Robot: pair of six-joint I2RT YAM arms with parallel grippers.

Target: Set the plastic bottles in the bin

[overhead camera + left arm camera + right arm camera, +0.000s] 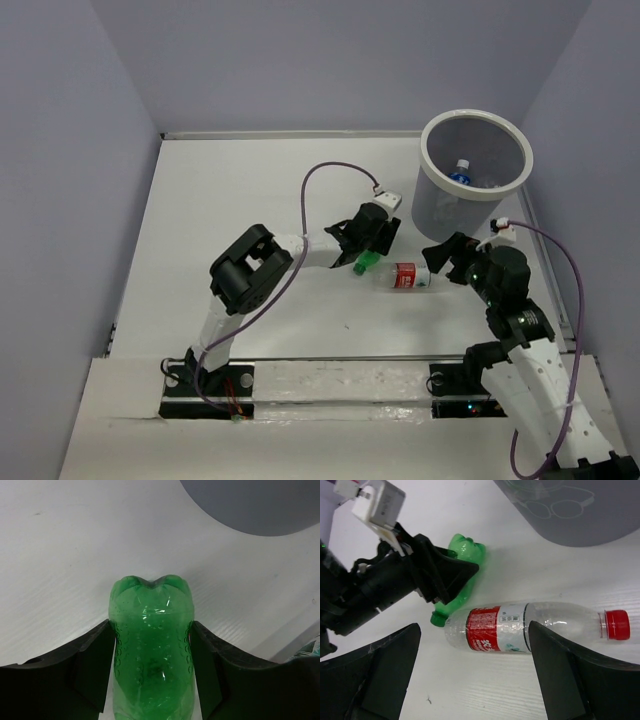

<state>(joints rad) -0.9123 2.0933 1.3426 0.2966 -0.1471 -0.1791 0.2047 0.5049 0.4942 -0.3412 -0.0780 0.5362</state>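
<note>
The left pincer [151, 630] is closed on the green bottle [150, 650], a finger pressed to each side, with the bottle's capped end just beside the base of the clear red-labelled bottle [520, 627]. That bottle lies on its side on the white desk [250, 190]. The right pincer [474, 626] stands wide open near it and grips nothing, and beyond it the grey bin [440, 205] holds a white-capped bottle [462, 172].

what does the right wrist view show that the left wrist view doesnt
Only the right wrist: a clear red-labelled bottle lying on its side, and the left end effector seen from outside. Only the left wrist: a close-up of the green bottle, its lobed base poking out between two black fingers. Both: the green bottle, the grey bin wall and the white table.
</note>
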